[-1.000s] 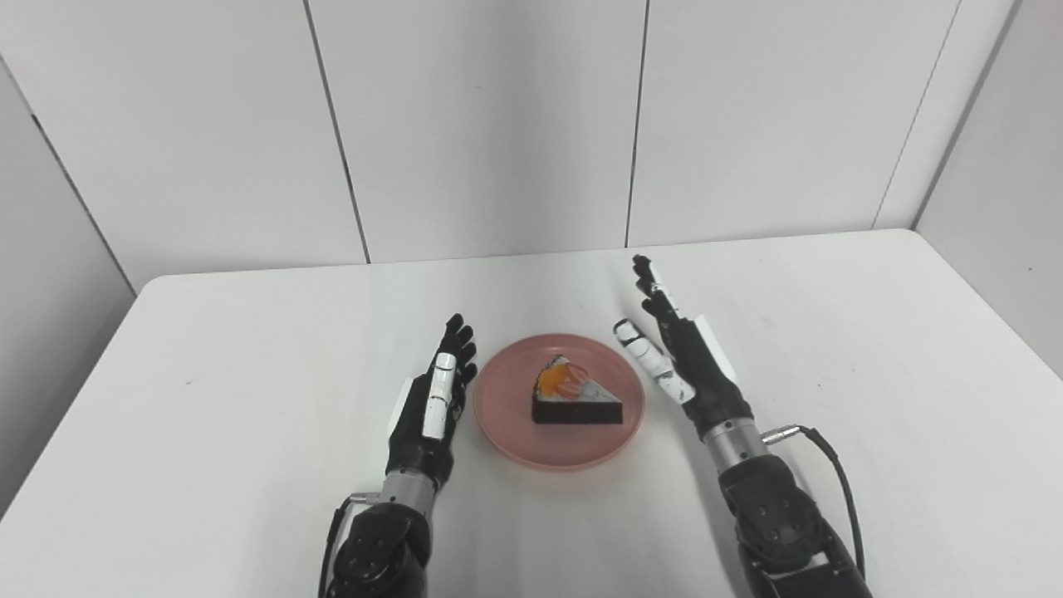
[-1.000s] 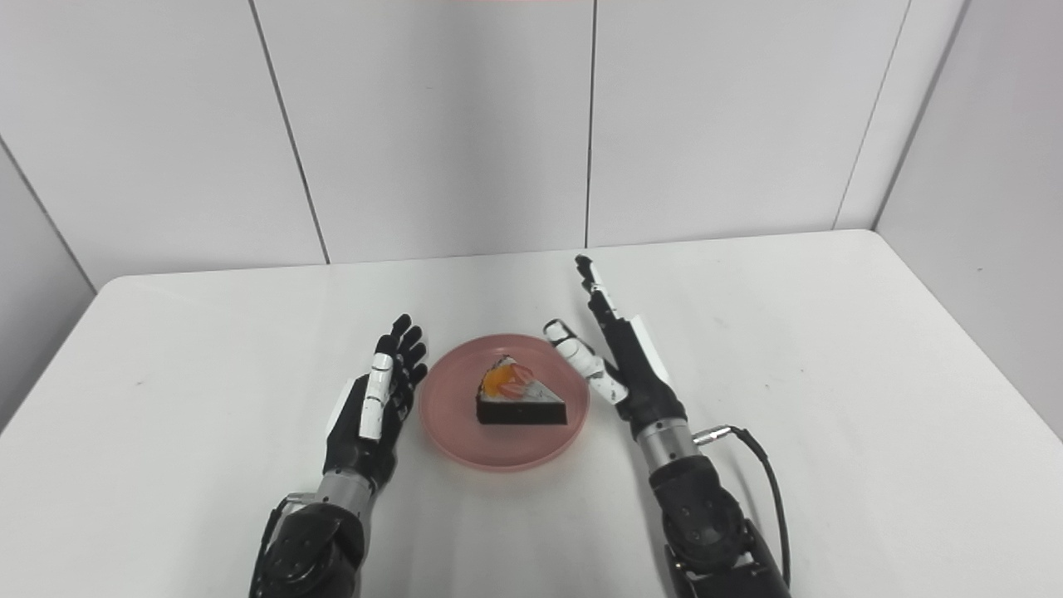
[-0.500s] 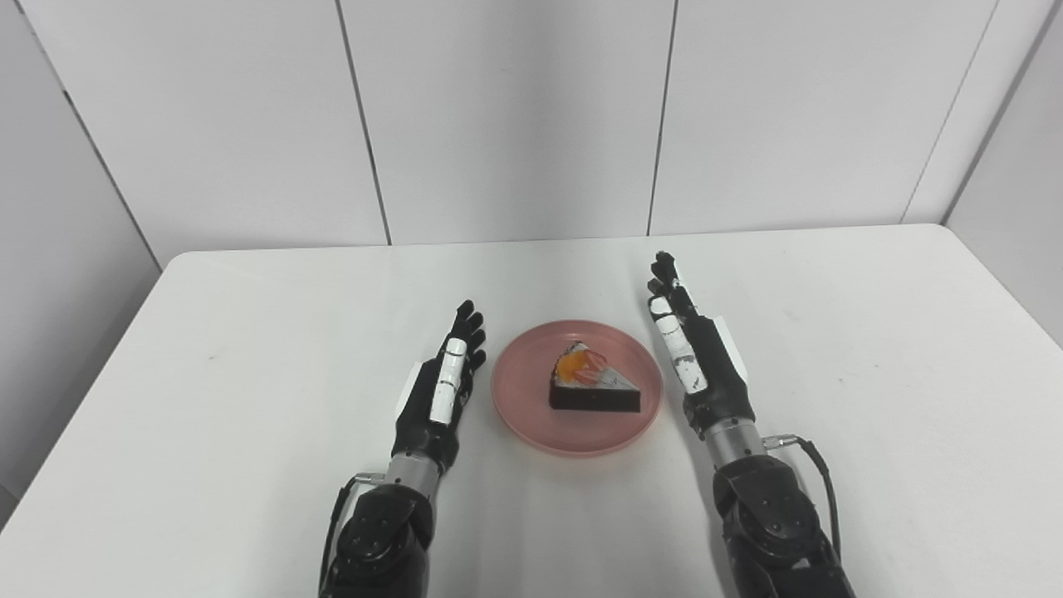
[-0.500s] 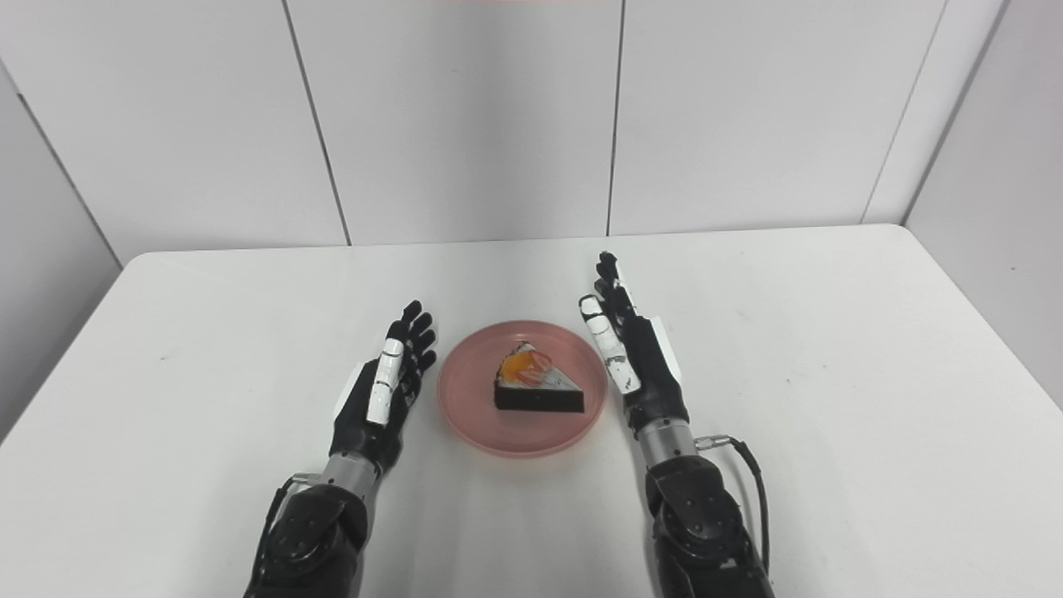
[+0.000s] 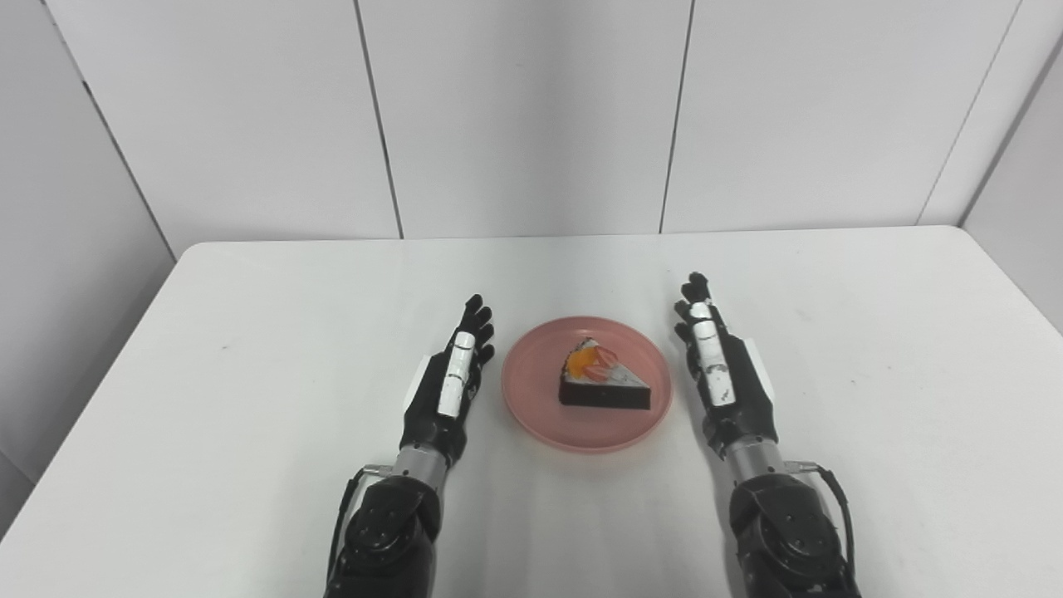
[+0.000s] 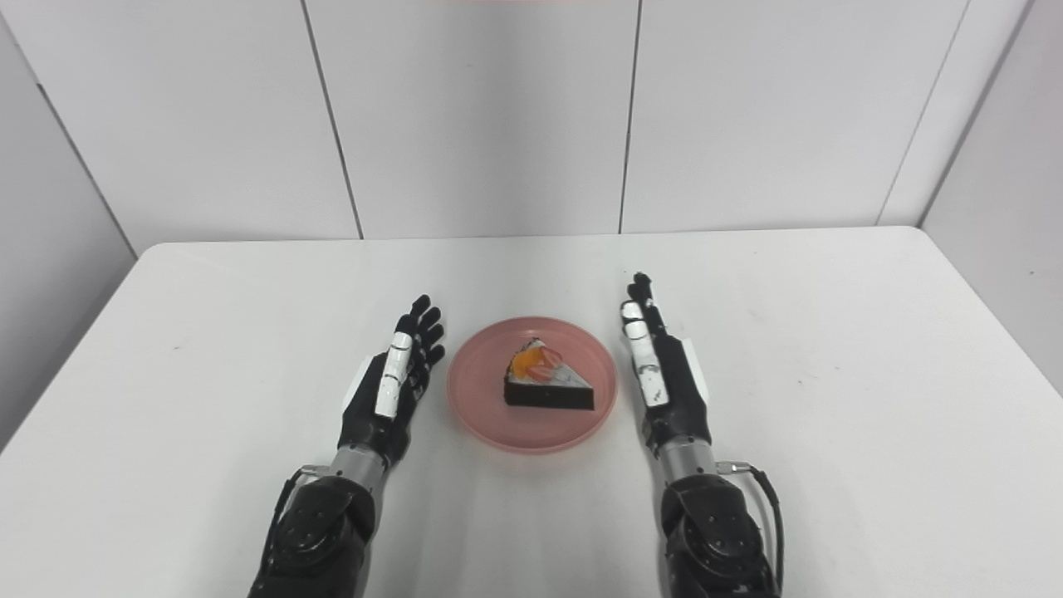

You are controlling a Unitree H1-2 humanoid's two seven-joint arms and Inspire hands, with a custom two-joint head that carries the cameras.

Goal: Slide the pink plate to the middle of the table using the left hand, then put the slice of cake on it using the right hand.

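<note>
A pink plate [image 5: 531,399] lies in the middle of the white table [image 5: 249,332]. A slice of chocolate cake [image 5: 601,385] with white icing and fruit on top rests on the plate. My left hand [image 5: 448,384] is open, fingers straight, on the table just left of the plate and apart from it. My right hand [image 5: 724,374] is open, fingers straight, just right of the plate and apart from it. Both hands hold nothing. The same layout shows in the right eye view, with the plate [image 6: 482,399] between the hands.
Grey wall panels [image 5: 531,116] rise behind the table's far edge. The table's left edge [image 5: 91,390] and right edge [image 5: 1009,274] are in view.
The camera has shifted, so the whole scene moved right in the picture. My right hand drew back toward me and its thumb closed in beside the fingers. The plate, cake and left hand stayed put.
</note>
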